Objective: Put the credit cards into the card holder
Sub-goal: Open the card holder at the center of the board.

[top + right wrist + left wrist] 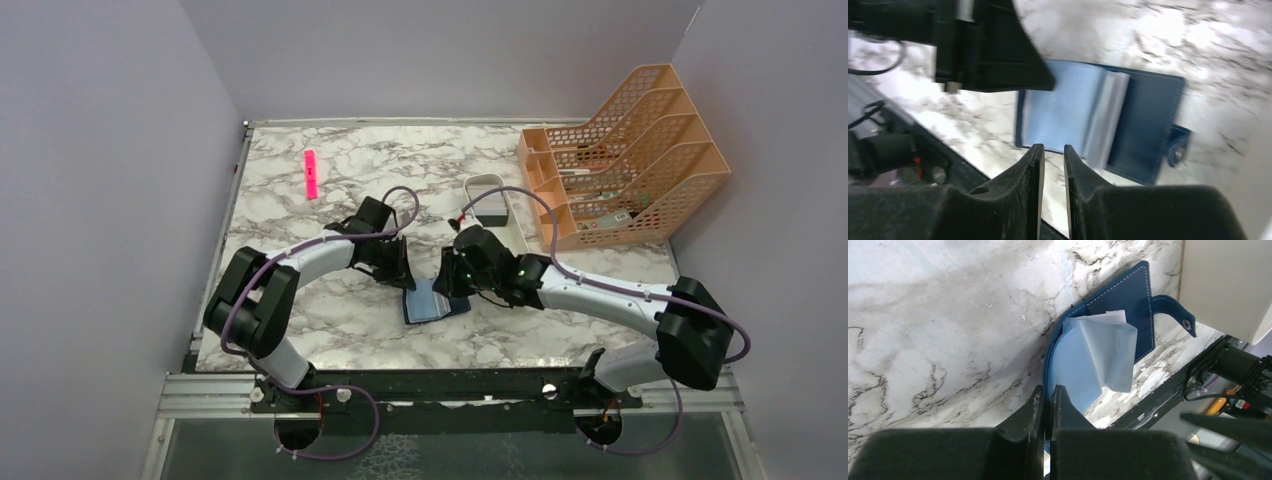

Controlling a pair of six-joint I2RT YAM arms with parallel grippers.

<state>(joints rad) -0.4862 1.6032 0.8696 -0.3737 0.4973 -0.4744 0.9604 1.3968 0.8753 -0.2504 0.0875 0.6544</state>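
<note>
The card holder (432, 303) lies open on the marble table between my two arms, its dark navy cover (1128, 300) down and its pale blue inner sleeves (1075, 362) facing up. Its snap strap (1175, 310) sticks out to one side. My left gripper (1050, 390) is shut on the holder's rounded near edge, with blue showing between the fingers. My right gripper (1053, 149) hovers just off the holder's (1143, 120) long edge, its jaws a narrow gap apart with only table seen between them. The credit cards are in the white tray.
A long white oval tray (488, 198) stands behind the right gripper, with an orange mesh file rack (620, 160) at the back right. A pink marker (311, 173) lies at the back left. The black front rail (450, 385) runs close to the holder.
</note>
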